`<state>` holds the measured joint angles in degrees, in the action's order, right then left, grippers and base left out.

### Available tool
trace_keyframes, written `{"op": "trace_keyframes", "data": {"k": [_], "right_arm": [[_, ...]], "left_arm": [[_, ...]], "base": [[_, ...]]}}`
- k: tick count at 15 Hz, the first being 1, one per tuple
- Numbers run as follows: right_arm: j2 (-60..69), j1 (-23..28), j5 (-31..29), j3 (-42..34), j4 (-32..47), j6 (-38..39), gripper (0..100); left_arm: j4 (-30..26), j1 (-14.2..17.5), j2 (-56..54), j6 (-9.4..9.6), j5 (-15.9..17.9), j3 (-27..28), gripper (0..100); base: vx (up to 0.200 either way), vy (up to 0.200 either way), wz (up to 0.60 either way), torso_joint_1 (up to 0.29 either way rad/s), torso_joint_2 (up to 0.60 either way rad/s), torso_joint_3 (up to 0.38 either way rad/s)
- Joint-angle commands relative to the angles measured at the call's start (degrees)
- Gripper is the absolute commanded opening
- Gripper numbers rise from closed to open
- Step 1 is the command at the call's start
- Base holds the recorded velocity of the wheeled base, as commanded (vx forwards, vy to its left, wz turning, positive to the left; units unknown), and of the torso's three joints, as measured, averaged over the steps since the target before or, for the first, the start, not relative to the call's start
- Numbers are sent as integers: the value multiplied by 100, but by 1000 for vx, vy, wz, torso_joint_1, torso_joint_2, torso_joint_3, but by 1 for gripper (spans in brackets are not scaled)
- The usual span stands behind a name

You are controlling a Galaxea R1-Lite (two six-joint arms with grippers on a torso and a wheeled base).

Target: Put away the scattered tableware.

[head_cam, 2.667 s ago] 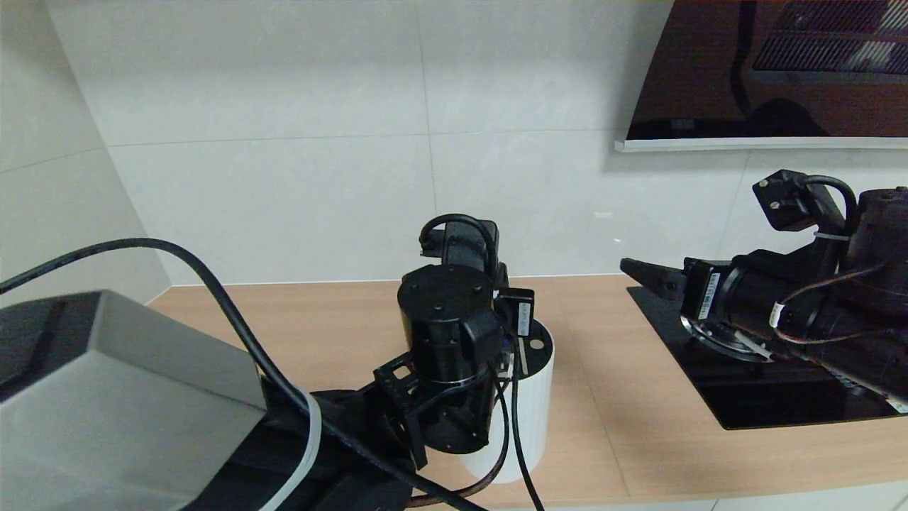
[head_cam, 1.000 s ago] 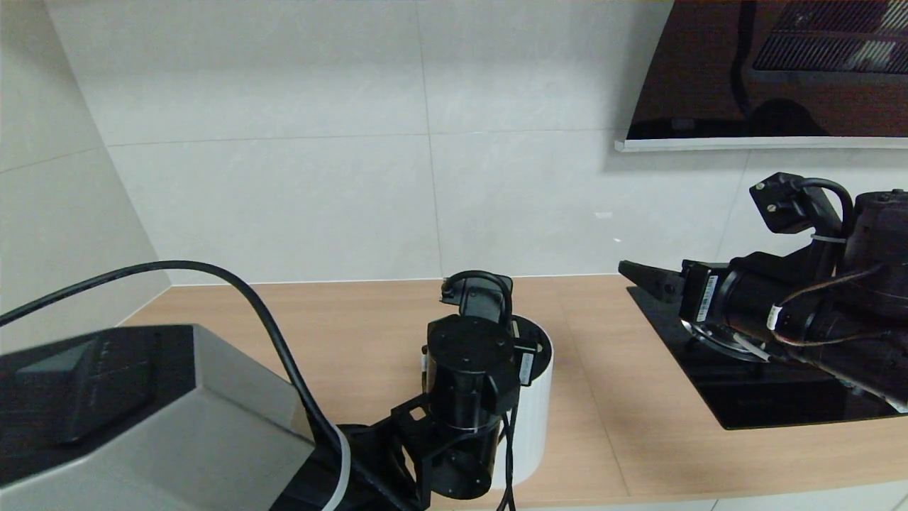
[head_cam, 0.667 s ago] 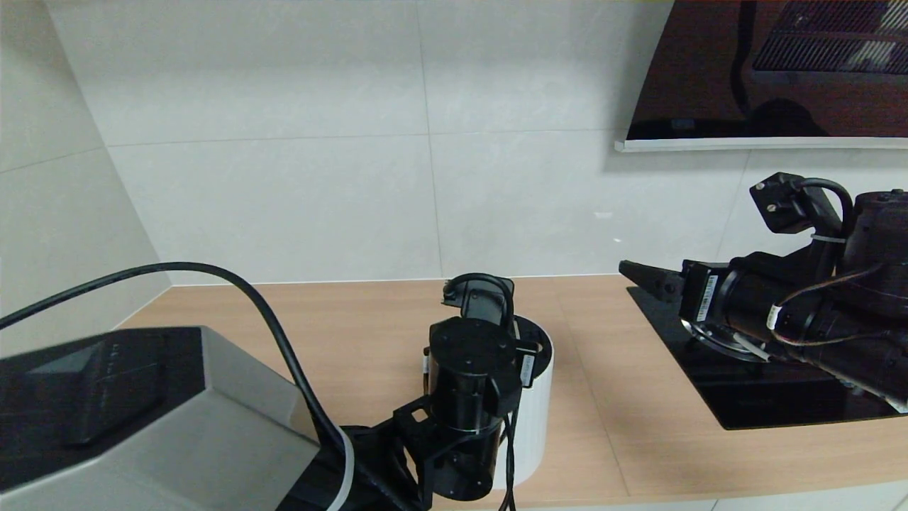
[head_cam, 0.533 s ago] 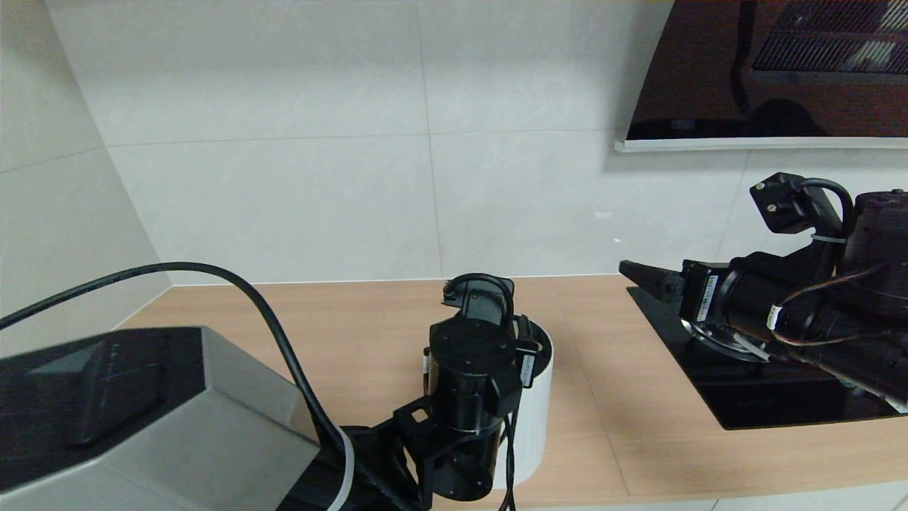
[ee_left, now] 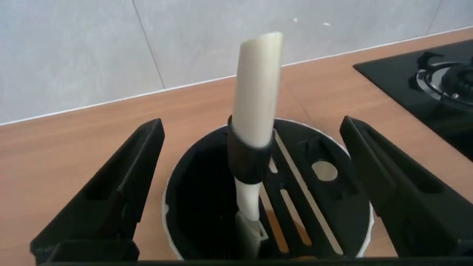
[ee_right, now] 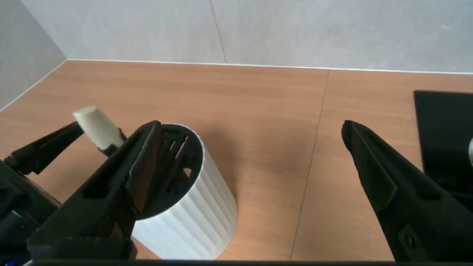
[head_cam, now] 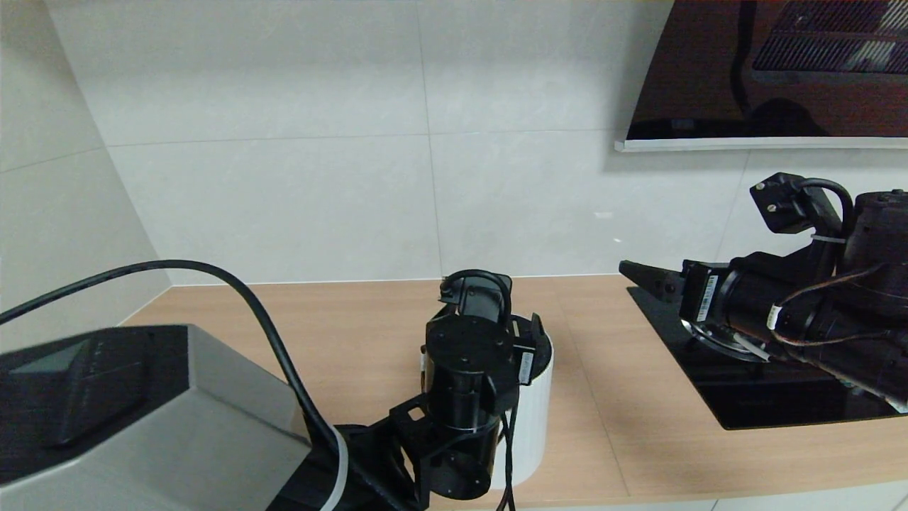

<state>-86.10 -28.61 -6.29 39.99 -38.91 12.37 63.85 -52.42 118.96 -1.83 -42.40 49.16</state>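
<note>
Over the white ribbed holder (head_cam: 533, 426): left arm lower than before

Against the frame 2.7 s earlier, the left arm had sunk lower over the holder on the counter (head_cam: 340, 319). Left gripper (ee_left: 251, 129) stood spread wide, clear either side of the cream-handled utensil (ee_left: 256, 96) standing in the holder. Right gripper (ee_right: 250, 131) hung spread above the counter beside the hob (head_cam: 745, 397).

Cream-handled utensil (ee_left: 256, 111) inside the slotted holder (ee_left: 336, 196)
</note>
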Motion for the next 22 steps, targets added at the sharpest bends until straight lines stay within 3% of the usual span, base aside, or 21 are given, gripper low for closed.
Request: {"op": "trace_keyframes", "data": {"k": [1, 3, 5, 9, 11, 13, 15, 18, 19, 20, 22], "right_arm": [[6, -4, 14, 1, -2, 2, 100], [15, -4, 5, 1, -2, 2, 100], [76, -4, 5, -26, -11, 11, 100], [577, -4, 23, -123, -37, -7, 100], [1113, 22, -4, -228, -29, -7, 100], [1746, 198, 14, -316, -20, -7, 100], [2414, 471, 23, -676, 121, -33, 100], [3592, 514, 31, -1502, 446, -411, 100], [4391, 523, -13, -1828, 833, -710, 100], [4980, 620, -65, -1933, 1290, -789, 100], [5973, 1358, -13, -1942, 2213, -789, 100]], "left_arm": [[4, 48, -435, -11, -5, -65, 100], [4, 162, -953, -160, -5, -91, 100], [-5, 390, -1542, -169, 65, -302, 100], [-233, 540, -3080, -125, 891, -803, 100], [-620, 698, -4021, -72, 1260, -1058, 100], [-1156, 1322, -4987, -81, 1550, -1708, 100], [-1701, 1744, -5954, -72, 1612, -2227, 100], [-3257, 2192, -7545, -63, 1612, -2315, 100], [-4557, 2517, -8494, -63, 1656, -2289, 100], [-5331, 2799, -9101, -72, 1709, -2324, 100], [-6289, 3344, -10076, -72, 1999, -2350, 100]], "base": [[0, 0, 0, 0, 0, 0], [0, 0, 0, 0, 0, 0], [0, 0, 0, 0, 0, 0], [0, 0, 0, 0, 0, 0], [0, 0, 0, 0, 0, 0], [0, 0, 0, 0, 0, 0], [0, 0, 0, 0, 0, 0], [0, 0, 0, 0, 0, 0], [0, 0, 0, 0, 0, 0], [0, 0, 0, 0, 0, 0], [0, 0, 0, 0, 0, 0]]}}
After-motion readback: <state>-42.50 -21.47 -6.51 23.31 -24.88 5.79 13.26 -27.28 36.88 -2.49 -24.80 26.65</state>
